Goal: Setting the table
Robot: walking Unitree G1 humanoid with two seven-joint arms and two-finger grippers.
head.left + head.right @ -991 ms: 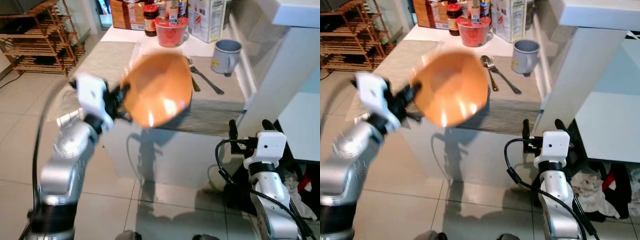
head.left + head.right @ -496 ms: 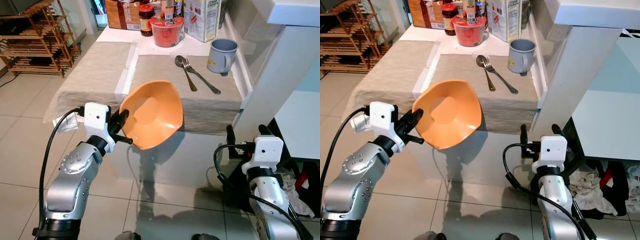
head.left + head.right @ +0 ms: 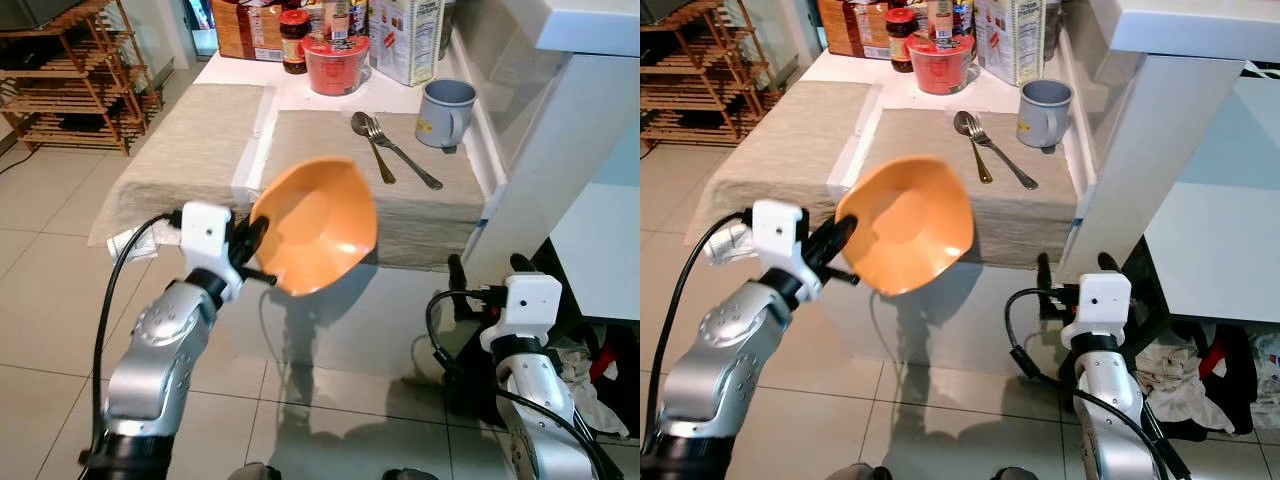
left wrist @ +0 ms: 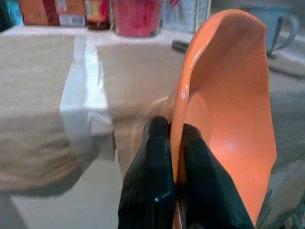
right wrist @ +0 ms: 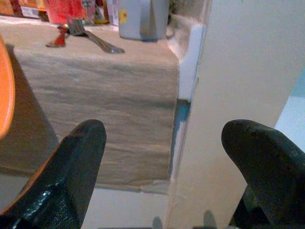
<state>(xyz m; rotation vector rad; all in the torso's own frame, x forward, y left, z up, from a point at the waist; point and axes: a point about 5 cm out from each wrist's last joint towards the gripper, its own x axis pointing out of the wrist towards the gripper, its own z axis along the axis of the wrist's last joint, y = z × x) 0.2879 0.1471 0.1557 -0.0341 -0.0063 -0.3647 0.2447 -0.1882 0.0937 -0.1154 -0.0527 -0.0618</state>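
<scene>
— Where do we find the bowl, and how is it held?

— We find the orange bowl (image 3: 318, 225) in the air at the near edge of the counter (image 3: 300, 95), tilted, hollow towards the camera. The left gripper (image 4: 175, 157) has its two fingers (image 4: 151, 167) closed on the rim, one on each face of the wall. We judge the rim pinch suits a thin-walled bowl, and the height lets it pass over the counter edge to the right-hand placemat (image 3: 400, 200).

— Why that mat?

— A spoon (image 3: 368, 138), a fork (image 3: 405, 158) and a grey mug (image 3: 447, 110) already lie on it, with bare cloth before them. We judge the bowl belongs there.

— And the right gripper (image 5: 164, 157)?

— It hangs low beside the counter, fingers spread wide and empty.

— What can we not establish?

— The bowl's underside and the mat strip behind it are hidden. The jars and boxes at the far end are cut off at the frame edge.
</scene>
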